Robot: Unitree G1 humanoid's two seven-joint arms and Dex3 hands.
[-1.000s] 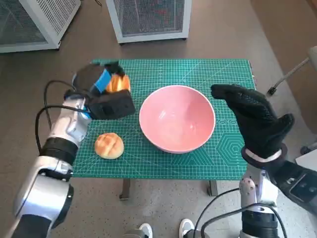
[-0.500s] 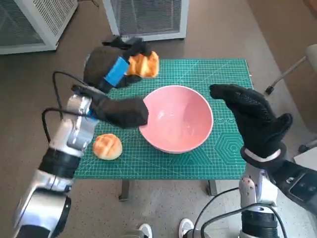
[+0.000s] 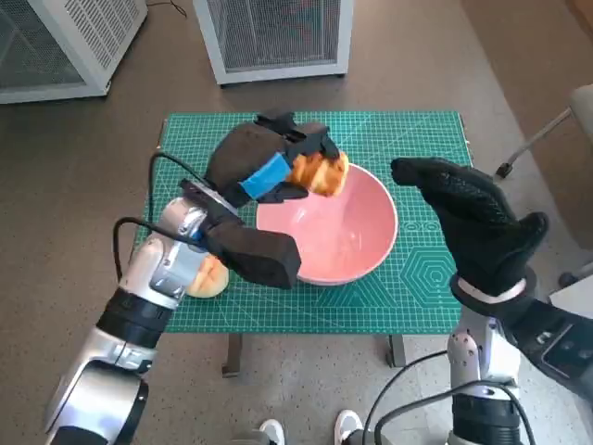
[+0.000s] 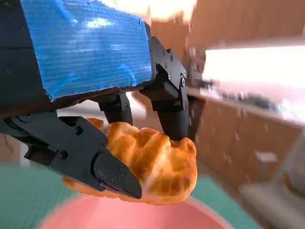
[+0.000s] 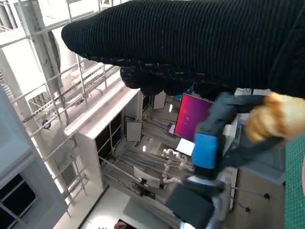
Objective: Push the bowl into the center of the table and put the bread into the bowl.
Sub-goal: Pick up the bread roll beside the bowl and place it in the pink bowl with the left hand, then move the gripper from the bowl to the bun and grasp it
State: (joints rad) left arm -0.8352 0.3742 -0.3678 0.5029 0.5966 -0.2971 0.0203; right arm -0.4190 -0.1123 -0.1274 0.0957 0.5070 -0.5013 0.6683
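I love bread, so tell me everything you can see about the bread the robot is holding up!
The golden-brown, crusty bread roll looks lumpy and glossy, with paler creases between its bumps. The robot's left hand, black with blue tape, grips it between its black fingers from above and the side. In the head view the roll appears over the far-left rim of the pink round bowl; the left wrist view shows it above the bowl, not touching it.

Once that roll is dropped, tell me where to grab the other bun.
Take the bun from above, fingers across its rounded sides. It lies low on the mat left of the bowl, half hidden under the left forearm. The left hand is nearest but holds the roll.
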